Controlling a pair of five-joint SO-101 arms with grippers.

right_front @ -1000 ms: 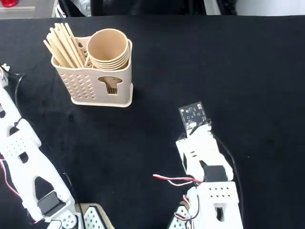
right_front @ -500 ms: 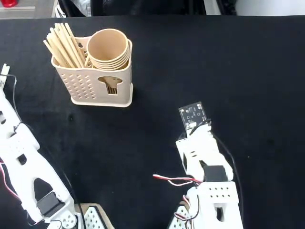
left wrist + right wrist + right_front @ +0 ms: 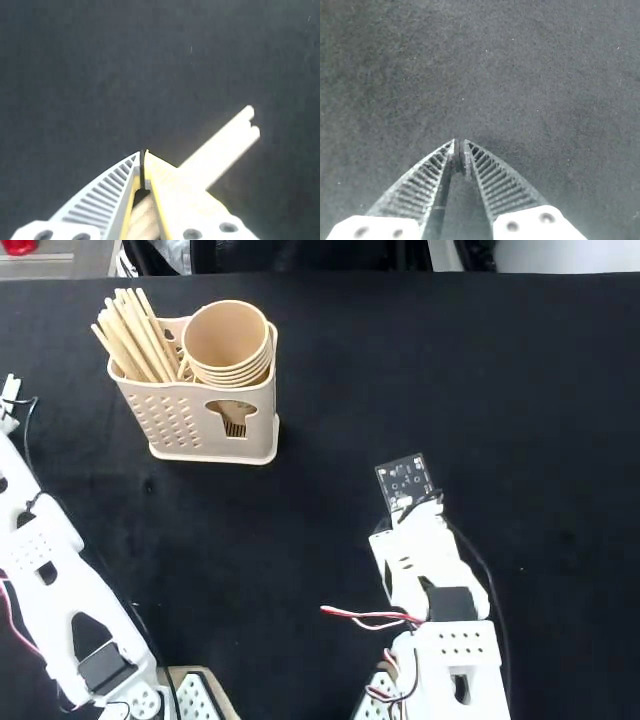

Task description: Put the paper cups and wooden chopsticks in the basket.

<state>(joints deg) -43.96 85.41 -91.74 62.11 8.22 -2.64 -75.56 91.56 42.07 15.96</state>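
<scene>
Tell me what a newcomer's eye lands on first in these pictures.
The beige basket stands out at the back left of the black table. It holds a stack of paper cups and, beside it, a bundle of wooden chopsticks leaning outward. The left gripper and the right gripper are both shut over the dark surface, apart from the basket.

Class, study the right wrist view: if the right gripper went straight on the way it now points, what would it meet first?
Most likely the black tabletop: the right gripper, shut, points down at it with nothing in between, though the depth is hard to judge.
</scene>
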